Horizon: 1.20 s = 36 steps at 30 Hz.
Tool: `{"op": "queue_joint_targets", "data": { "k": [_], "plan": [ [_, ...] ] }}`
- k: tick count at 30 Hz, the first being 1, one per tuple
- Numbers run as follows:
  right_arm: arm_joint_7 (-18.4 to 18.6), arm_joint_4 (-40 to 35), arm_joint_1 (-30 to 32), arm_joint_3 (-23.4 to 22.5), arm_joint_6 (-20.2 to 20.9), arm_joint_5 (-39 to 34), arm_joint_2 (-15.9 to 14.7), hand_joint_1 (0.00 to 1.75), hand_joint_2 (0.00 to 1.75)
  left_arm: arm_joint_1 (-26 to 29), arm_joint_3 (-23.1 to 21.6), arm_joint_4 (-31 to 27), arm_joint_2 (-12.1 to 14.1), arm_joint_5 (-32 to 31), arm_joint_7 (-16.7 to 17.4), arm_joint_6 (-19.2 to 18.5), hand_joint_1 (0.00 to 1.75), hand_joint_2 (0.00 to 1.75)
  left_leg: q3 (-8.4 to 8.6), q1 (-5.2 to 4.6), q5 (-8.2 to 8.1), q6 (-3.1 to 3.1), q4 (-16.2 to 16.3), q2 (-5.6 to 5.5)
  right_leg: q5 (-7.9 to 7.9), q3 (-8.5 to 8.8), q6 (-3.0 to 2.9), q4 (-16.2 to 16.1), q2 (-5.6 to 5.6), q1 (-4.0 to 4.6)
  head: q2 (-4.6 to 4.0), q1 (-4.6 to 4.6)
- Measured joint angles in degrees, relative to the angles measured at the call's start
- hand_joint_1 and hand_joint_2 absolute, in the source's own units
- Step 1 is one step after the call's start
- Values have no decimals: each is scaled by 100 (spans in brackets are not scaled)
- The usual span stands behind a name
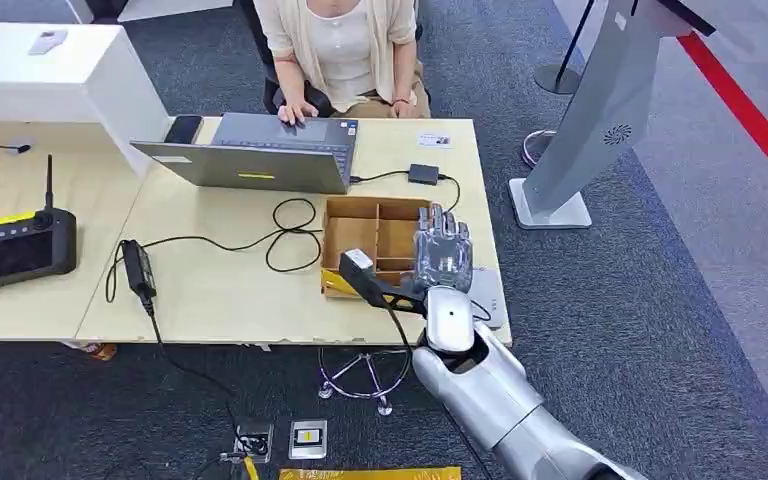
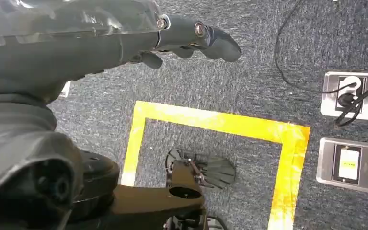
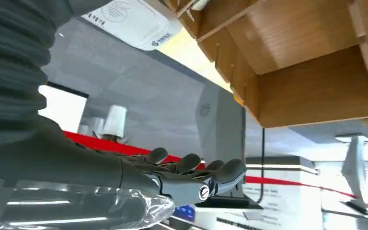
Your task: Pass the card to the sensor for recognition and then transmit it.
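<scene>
My right hand [image 1: 443,255] hovers over the right side of an open cardboard box [image 1: 365,235] with compartments, at the table's front right. Its fingers are stretched out and apart, and nothing is held between them; the right wrist view shows the same spread fingers [image 3: 191,172] beside the box wall [image 3: 311,86]. A flat white sensor pad [image 1: 490,297] lies on the table corner, partly hidden by the hand, and shows as a white printed device [image 3: 134,19] in the right wrist view. A small white card [image 1: 434,140] lies near the table's far edge. My left hand [image 2: 191,38] hangs over the floor, holding nothing.
A person [image 1: 345,50] sits behind the table at a grey laptop [image 1: 260,155]. Black cables [image 1: 290,230], a power adapter [image 1: 138,265] and a remote controller [image 1: 15,245] lie to the left. A grey kiosk stand [image 1: 580,130] rises on the right. Yellow floor tape [image 2: 211,122] and floor sockets [image 2: 347,96] lie below.
</scene>
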Motion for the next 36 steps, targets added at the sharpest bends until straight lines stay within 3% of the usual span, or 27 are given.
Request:
{"op": "queue_joint_targets", "data": {
  "k": [18, 36],
  "plan": [
    [-11, 312, 33, -68, -323, -614, 262, 0, 175, 0, 9, 0, 26, -33, 2, -15, 0, 0, -2, 0, 0, 0, 0, -1, 0, 0, 0, 0, -1, 0, 0, 0],
    [-13, 818, -156, 306, -398, -925, 461, 0, 175, 1, 107, 0, 13, -63, 15, -20, 0, 0, -2, 0, 0, 0, 0, -1, 0, 0, 0, 0, -1, 0, 0, 2]
  ]
}}
